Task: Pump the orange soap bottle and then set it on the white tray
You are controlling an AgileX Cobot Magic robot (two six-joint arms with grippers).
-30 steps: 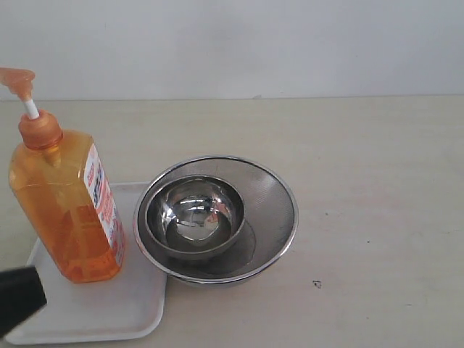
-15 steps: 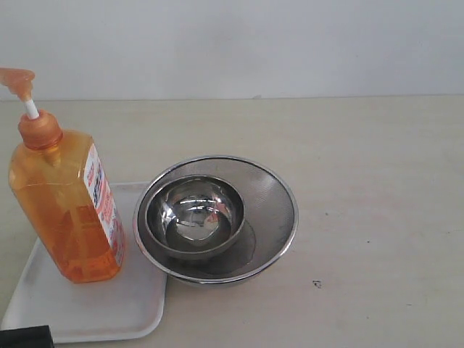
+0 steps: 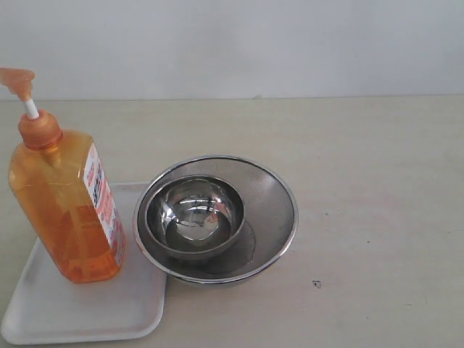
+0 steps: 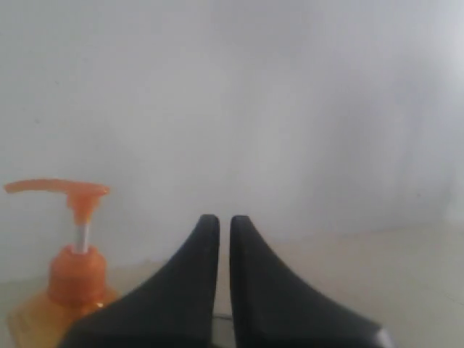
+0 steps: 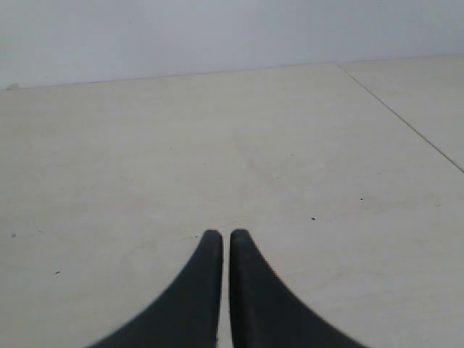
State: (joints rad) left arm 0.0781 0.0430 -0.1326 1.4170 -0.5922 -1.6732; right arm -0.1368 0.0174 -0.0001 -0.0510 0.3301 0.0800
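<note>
The orange soap bottle [image 3: 65,210] stands upright on the white tray [image 3: 80,308] at the left of the exterior view, its pump head raised on the white stem and its label facing right. The left wrist view catches the bottle's pump head [image 4: 61,190] and cap off to one side of my left gripper [image 4: 225,221], whose black jaws are shut with nothing between them, clear of the bottle. My right gripper [image 5: 221,235] is also shut and empty over bare table. Neither gripper shows in the exterior view.
A round steel mesh strainer [image 3: 272,192] with a steel bowl [image 3: 194,214] inside it sits just right of the tray, its rim touching the tray's edge. Beige tabletop [image 3: 377,217] stretches to the right, with a white wall behind.
The dark left gripper at the exterior view's lower left corner has withdrawn downward and out of frame. The bottle, tray and strainer have not moved.
</note>
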